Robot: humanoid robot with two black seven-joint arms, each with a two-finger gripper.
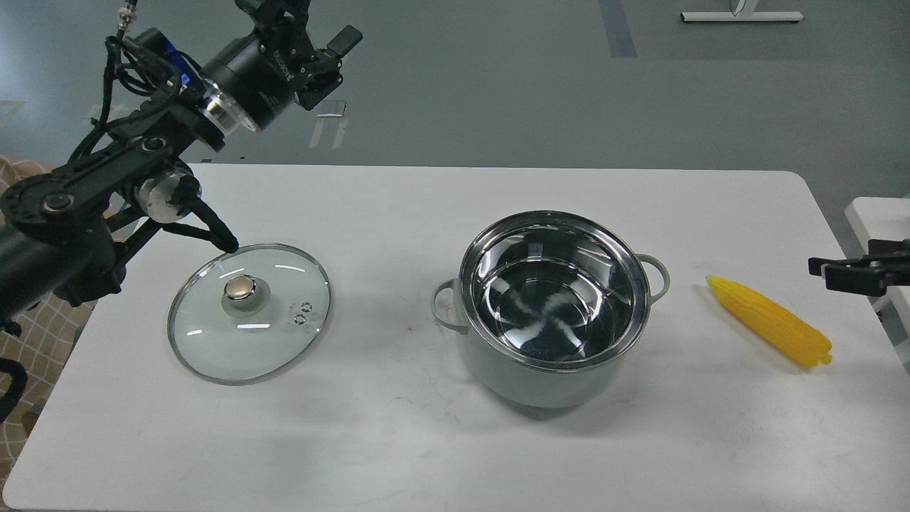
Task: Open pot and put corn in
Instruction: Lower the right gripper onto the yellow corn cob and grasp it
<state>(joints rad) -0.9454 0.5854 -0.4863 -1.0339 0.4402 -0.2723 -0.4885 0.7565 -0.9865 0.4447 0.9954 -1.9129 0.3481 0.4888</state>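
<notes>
The pot [547, 377] stands uncovered on the white table [426, 441], right of centre, and its shiny steel inside is empty. The glass lid [250, 313] with its brass knob lies flat on the table to the pot's left. The yellow corn [771, 321] lies on the table to the pot's right, pointed end toward the pot. My left gripper [330, 69] is raised above the table's far left edge, open and empty, well above the lid. My right gripper [825, 274] reaches in from the right edge, just right of the corn; its dark fingers cannot be told apart.
My left arm [106, 178] crosses the table's left side, and its black bracket reaches close to the lid's far rim. A second white surface [881, 210] stands beyond the table's right edge. Grey floor lies behind the table.
</notes>
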